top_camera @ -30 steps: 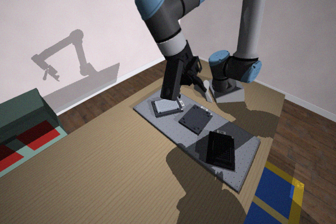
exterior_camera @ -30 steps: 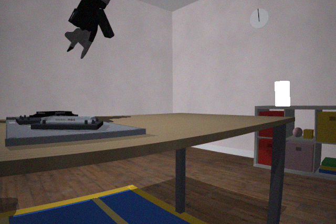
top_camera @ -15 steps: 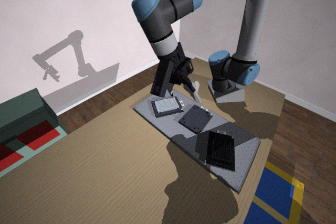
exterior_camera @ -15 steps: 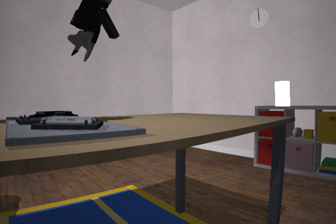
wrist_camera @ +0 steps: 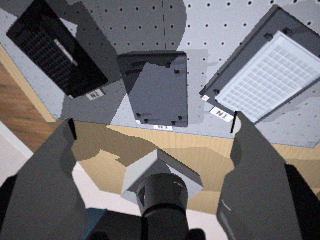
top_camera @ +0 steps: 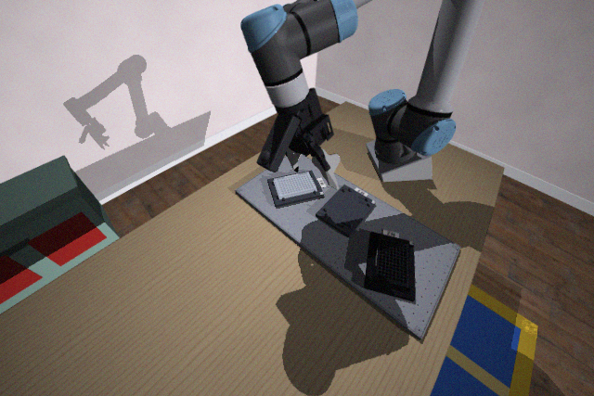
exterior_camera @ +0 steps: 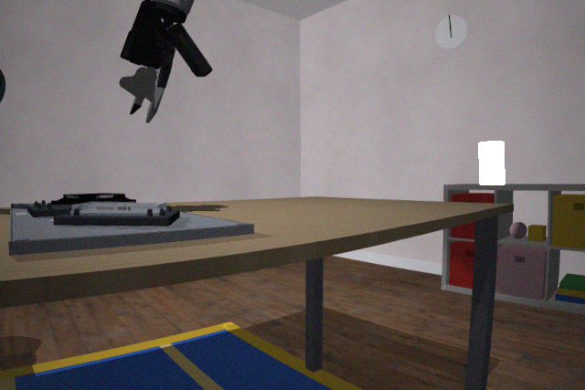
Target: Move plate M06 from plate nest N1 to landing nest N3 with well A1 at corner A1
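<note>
The white plate M06 [top_camera: 295, 186] sits flat in its dark nest N1 at the far end of the grey baseplate [top_camera: 407, 305]. It also shows in the wrist view [wrist_camera: 272, 75] and in the low side view [exterior_camera: 118, 208]. The empty landing nest N3 [top_camera: 345, 207] [wrist_camera: 160, 87] is in the middle. The black plate M09 [top_camera: 389, 267] [wrist_camera: 55, 47] lies on nest N2 at the near end. My gripper [top_camera: 309, 163] [exterior_camera: 146, 110] [wrist_camera: 153, 116] hangs open and empty, well above the far end of the baseplate, near N1.
The arm's base [top_camera: 400, 161] stands on the table just behind the baseplate. A green cabinet with red panels [top_camera: 43, 223] is at the left. A shelf with boxes [exterior_camera: 519, 239] stands across the room, and a blue floor mat [top_camera: 484, 348] lies beside the table.
</note>
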{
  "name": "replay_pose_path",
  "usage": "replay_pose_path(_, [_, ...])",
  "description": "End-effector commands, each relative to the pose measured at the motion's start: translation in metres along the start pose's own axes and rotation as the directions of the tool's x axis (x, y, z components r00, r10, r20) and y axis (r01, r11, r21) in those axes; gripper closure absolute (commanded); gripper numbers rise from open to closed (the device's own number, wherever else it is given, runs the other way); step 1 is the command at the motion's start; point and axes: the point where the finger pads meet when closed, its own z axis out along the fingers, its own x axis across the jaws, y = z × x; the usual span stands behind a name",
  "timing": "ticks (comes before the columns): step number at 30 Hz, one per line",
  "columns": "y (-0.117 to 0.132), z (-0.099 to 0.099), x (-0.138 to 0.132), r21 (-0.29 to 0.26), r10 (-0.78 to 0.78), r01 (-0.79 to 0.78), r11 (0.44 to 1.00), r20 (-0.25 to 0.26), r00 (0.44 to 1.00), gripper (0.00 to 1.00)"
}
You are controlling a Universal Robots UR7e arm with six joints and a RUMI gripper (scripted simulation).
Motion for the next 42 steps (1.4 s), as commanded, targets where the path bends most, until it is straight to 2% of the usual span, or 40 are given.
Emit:
replay_pose_path(1, [-0.001, 0.01, 0.016, 0.035, 0.056, -0.055, 0.998, -0.015, 0.998, 0.18])
replay_pose_path(5, [-0.001, 0.017, 0.026, 0.048, 0.078, -0.077, 0.996, -0.02, 0.997, 0.18])
replay_pose_path(10, [0.001, 0.03, 0.047, 0.091, 0.151, -0.147, 0.985, -0.039, 0.988, 0.18])
replay_pose_path(15, [0.001, 0.031, 0.049, 0.091, 0.151, -0.147, 0.985, -0.039, 0.988, 0.18])
replay_pose_path(19, [0.004, 0.041, 0.066, 0.131, 0.218, -0.209, 0.969, -0.057, 0.974, 0.18])
replay_pose_path(22, [0.005, 0.045, 0.072, 0.134, 0.223, -0.214, 0.968, -0.058, 0.973, 0.18])
replay_pose_path(26, [0.01, 0.055, 0.089, 0.174, 0.289, -0.273, 0.946, -0.075, 0.954, 0.18])
replay_pose_path(38, [0.02, 0.071, 0.116, 0.221, 0.362, -0.336, 0.916, -0.093, 0.927, 0.18])
replay_pose_path(42, [0.027, 0.08, 0.132, 0.262, 0.425, -0.387, 0.884, -0.109, 0.898, 0.18])
